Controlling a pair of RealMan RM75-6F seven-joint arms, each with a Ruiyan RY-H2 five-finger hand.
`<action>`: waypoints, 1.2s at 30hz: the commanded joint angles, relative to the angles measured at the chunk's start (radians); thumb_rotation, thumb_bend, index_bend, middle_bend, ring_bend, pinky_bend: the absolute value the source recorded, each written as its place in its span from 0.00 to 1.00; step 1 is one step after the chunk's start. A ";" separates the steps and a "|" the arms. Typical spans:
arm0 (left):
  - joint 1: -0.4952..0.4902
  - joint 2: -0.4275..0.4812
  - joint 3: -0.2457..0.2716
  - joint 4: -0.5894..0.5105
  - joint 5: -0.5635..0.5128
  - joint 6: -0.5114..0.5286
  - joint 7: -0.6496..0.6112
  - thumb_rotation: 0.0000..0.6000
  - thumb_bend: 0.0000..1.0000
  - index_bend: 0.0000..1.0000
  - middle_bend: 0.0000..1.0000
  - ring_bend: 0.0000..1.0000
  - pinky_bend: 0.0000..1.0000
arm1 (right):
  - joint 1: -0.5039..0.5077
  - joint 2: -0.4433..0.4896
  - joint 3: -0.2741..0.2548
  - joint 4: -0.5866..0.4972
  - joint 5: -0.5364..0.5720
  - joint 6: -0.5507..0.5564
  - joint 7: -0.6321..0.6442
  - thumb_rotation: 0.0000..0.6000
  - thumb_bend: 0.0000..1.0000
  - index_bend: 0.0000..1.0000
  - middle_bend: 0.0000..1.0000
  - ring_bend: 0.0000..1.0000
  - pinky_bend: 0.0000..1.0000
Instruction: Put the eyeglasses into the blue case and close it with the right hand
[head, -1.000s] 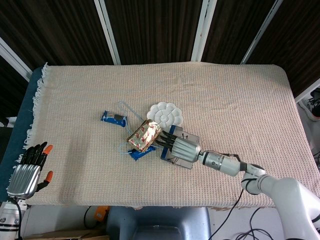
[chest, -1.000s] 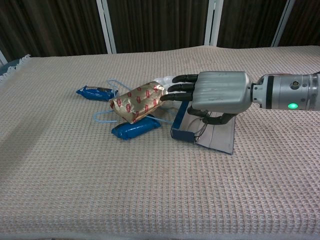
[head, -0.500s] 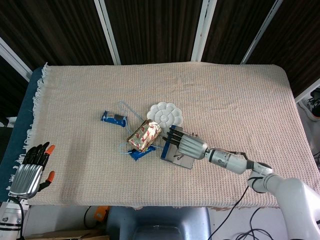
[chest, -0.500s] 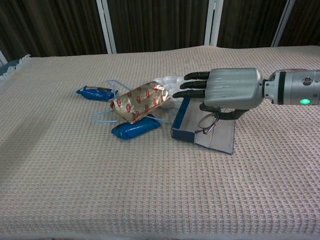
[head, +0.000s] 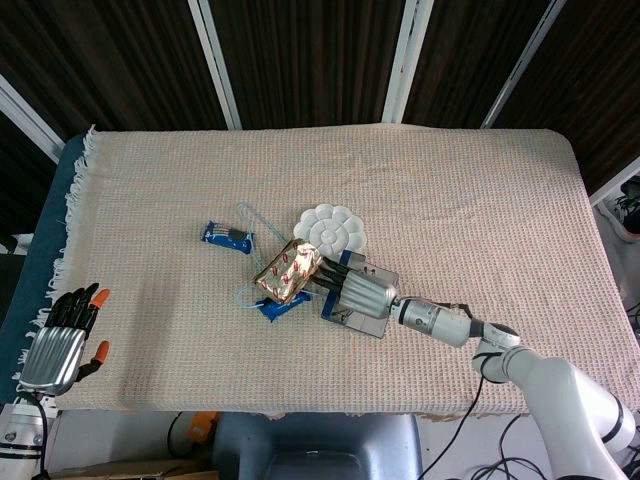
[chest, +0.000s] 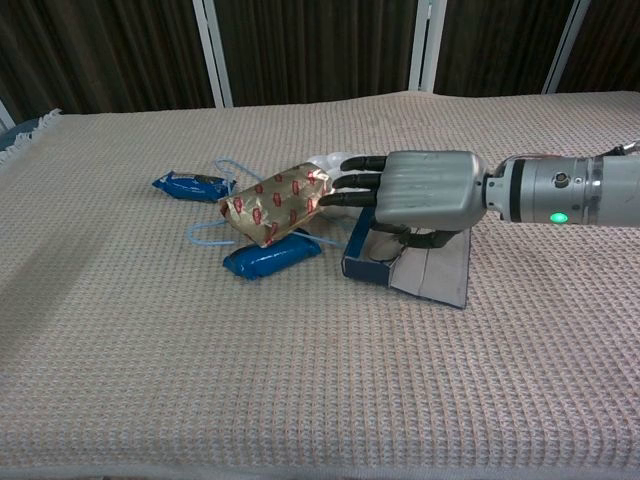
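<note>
The blue case (chest: 362, 250) lies open at mid-table, its grey lid (chest: 441, 276) flat toward me. It also shows in the head view as the case (head: 373, 326). My right hand (chest: 410, 190) hovers low over the case, palm down, fingers stretched toward the gold packet. Its thumb is curled under the palm, pinching the thin wire eyeglasses (chest: 392, 259), which hang down into the case and are mostly hidden. In the head view the right hand (head: 355, 290) covers most of the case. My left hand (head: 58, 345) waits off the table's left front corner, fingers apart and empty.
A gold packet with red marks (chest: 275, 205) leans on a blue packet (chest: 270, 258) just left of the case. Another blue packet (chest: 188, 185) and a light-blue cord (chest: 205, 235) lie further left. A white flower-shaped dish (head: 333, 228) sits behind the case.
My right hand, which had lifted and drawn back to the right with the eyeglasses dangling, has come down and leftward over the case. The left hand stayed put.
</note>
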 joint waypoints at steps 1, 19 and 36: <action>0.000 0.001 0.001 0.000 0.002 -0.001 -0.003 1.00 0.39 0.00 0.00 0.00 0.10 | -0.003 -0.006 0.003 0.008 0.003 0.013 0.002 1.00 0.59 0.55 0.07 0.00 0.00; 0.000 0.006 0.008 -0.003 0.011 0.001 -0.010 1.00 0.39 0.00 0.00 0.00 0.10 | -0.038 0.018 0.048 -0.049 0.057 0.082 -0.033 1.00 0.18 0.41 0.05 0.00 0.00; -0.001 0.006 0.009 -0.006 0.010 0.000 -0.010 1.00 0.39 0.00 0.00 0.00 0.11 | -0.050 0.037 0.051 -0.075 0.065 0.077 -0.065 1.00 0.18 0.35 0.04 0.00 0.00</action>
